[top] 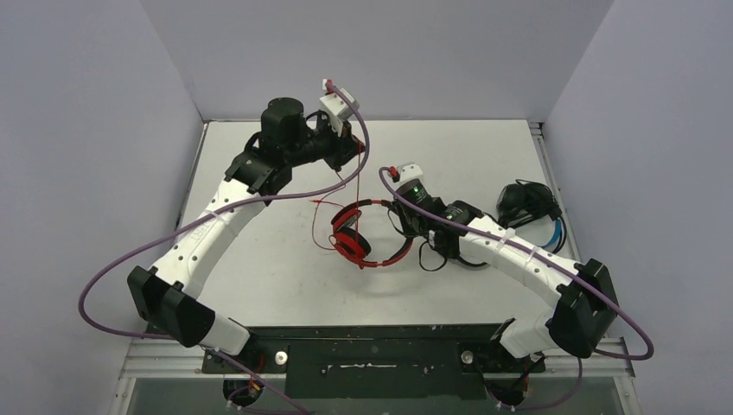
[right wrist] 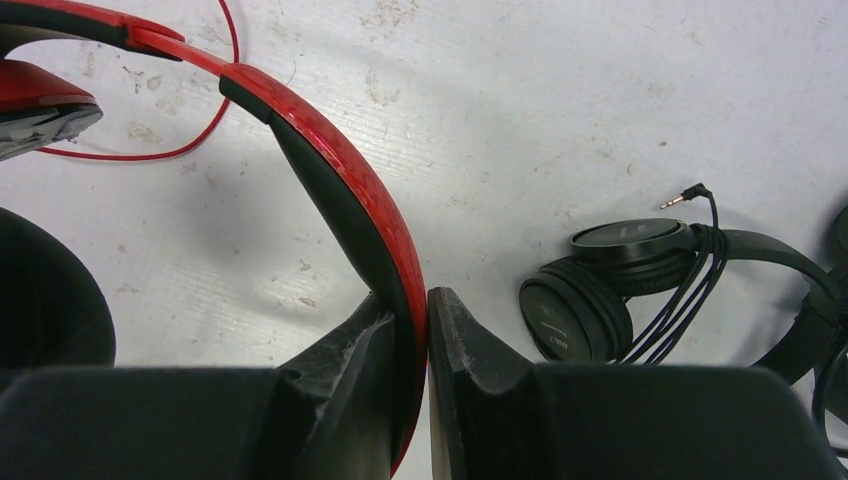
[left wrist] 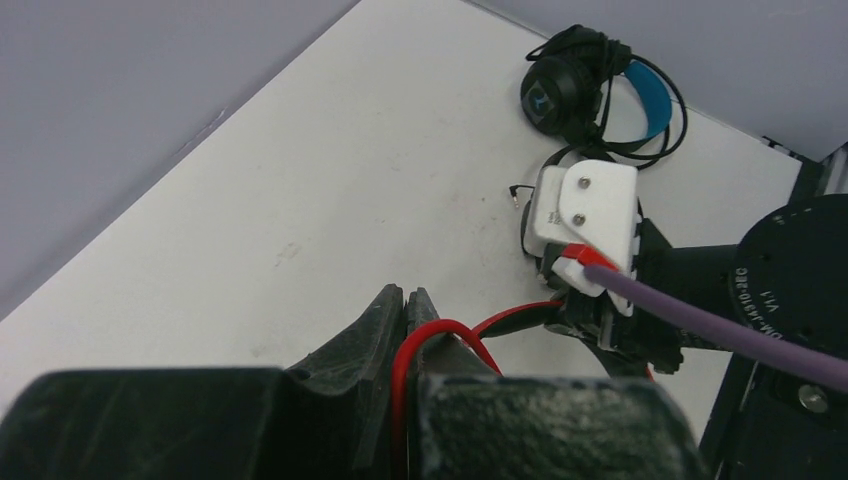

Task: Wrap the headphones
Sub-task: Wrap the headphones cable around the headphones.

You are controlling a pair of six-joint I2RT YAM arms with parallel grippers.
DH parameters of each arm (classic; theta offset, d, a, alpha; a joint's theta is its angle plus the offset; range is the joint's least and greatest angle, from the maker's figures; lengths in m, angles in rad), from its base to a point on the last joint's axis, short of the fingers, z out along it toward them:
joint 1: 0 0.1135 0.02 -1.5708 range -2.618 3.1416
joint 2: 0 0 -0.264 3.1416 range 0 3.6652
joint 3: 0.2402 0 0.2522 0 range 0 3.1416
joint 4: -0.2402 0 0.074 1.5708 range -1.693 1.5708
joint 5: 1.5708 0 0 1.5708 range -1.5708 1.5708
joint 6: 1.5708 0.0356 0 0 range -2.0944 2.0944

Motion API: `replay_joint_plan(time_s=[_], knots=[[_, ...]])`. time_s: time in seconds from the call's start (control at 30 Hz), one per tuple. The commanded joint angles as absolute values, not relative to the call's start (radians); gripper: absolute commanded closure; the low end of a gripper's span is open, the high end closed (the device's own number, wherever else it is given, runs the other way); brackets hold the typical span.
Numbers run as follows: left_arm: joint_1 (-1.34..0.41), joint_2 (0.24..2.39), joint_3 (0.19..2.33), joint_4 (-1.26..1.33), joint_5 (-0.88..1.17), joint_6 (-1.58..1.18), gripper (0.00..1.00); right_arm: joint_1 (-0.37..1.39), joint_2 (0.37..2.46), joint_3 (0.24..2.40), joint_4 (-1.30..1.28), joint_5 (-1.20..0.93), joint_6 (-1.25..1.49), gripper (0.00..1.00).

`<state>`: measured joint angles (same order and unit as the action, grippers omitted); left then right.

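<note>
The red headphones (top: 350,243) are held up over the middle of the white table (top: 268,277), their ear cups together on the left and the band looping out to the right. The right gripper (right wrist: 412,297) sits at about two o'clock from them in the overhead view, its jaws clenched on the red headband (right wrist: 340,170), which runs up and away between the fingers. The left gripper (left wrist: 405,295) hangs at twelve o'clock from the headphones, toward the far edge, pinched shut on the thin red cord (left wrist: 445,323); the cord loops over its fingertips and trails down to the ear cups. The all-black headphones (right wrist: 590,300) rest at four o'clock from the right gripper, partly under that arm, and the blue-banded pair (top: 525,206) lies at three o'clock, near the right edge.
</note>
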<state>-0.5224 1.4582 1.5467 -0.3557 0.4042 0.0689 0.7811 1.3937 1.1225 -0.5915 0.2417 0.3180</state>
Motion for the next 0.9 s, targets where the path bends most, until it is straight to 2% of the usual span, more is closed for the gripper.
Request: replay_joint_plan(time_s=[0.0, 0.23, 0.5, 0.73, 0.87], knots=[[-0.528, 1.484, 1.669, -0.319, 0.555, 0.018, 1.0, 0.792, 1.399, 1.17, -0.537, 0.27, 0.318, 1.0], [-0.561, 1.429, 1.662, -0.268, 0.539, -0.032, 1.0, 0.809, 1.4, 1.158, -0.456, 0.216, 0.283, 1.0], [-0.494, 1.572, 1.728, -0.342, 0.337, 0.05, 1.0, 0.902, 1.311, 1.099, -0.428, 0.2, 0.237, 1.0], [-0.416, 1.64, 1.668, -0.235, 0.361, -0.01, 1.0, 0.94, 1.167, 1.048, -0.415, 0.155, 0.234, 1.0], [-0.361, 1.662, 1.581, -0.13, 0.443, -0.118, 1.0, 0.944, 1.097, 1.05, -0.407, 0.149, 0.237, 1.0]])
